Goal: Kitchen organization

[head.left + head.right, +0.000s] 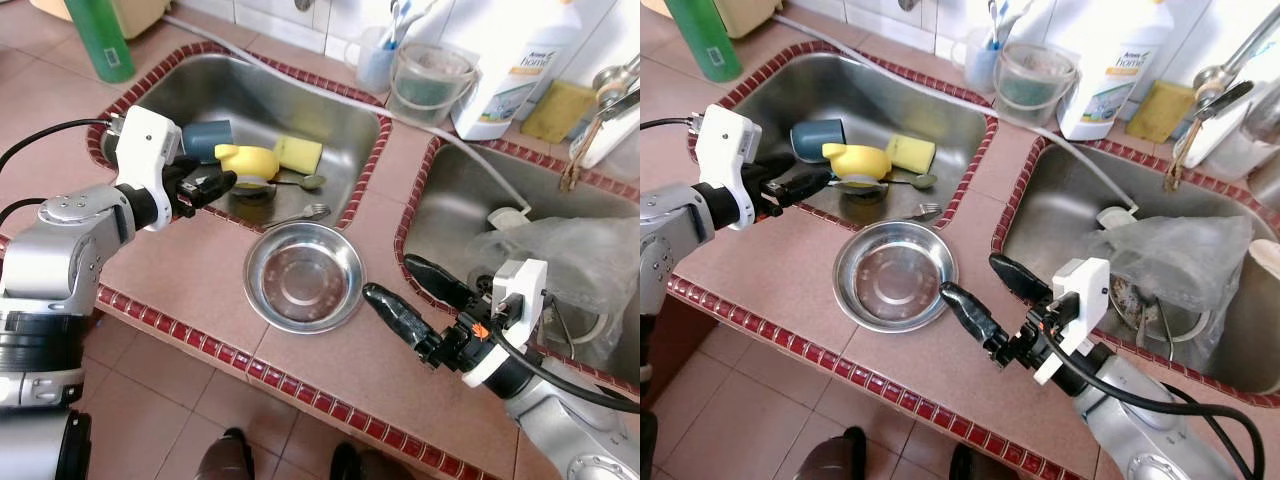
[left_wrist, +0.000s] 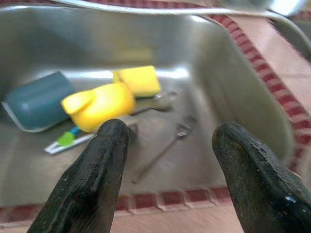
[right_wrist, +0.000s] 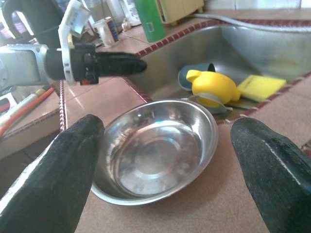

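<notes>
Surface (image 1: 180, 270): a tiled kitchen top edged in dark red, carrying two steel sinks side by side.
Left sink (image 1: 330, 120): holding a blue cup (image 1: 208, 138) on its side, a yellow cup (image 1: 250, 162) touching it, a yellow sponge (image 1: 299, 154) just beside that, a spoon (image 1: 305, 182) and a fork (image 1: 303, 213) near the front wall.
Right sink (image 1: 1060, 205): holding a crumpled clear plastic bag (image 1: 1170, 255).
Steel bowl (image 1: 303, 277): sitting upright on the surface between the two sinks, just in front of the left sink's rim.
Bottle (image 1: 512, 62): a white detergent bottle standing behind the sinks, beside a clear plastic tub (image 1: 430, 80).
Right gripper (image 1: 405, 290): hovering low over the surface just right of the bowl, its jaws spreading wide apart and gripping nothing.
Left gripper (image 1: 805, 178): hanging over the left sink's front-left rim, pointing toward the cups, its jaws standing apart and holding nothing.
</notes>
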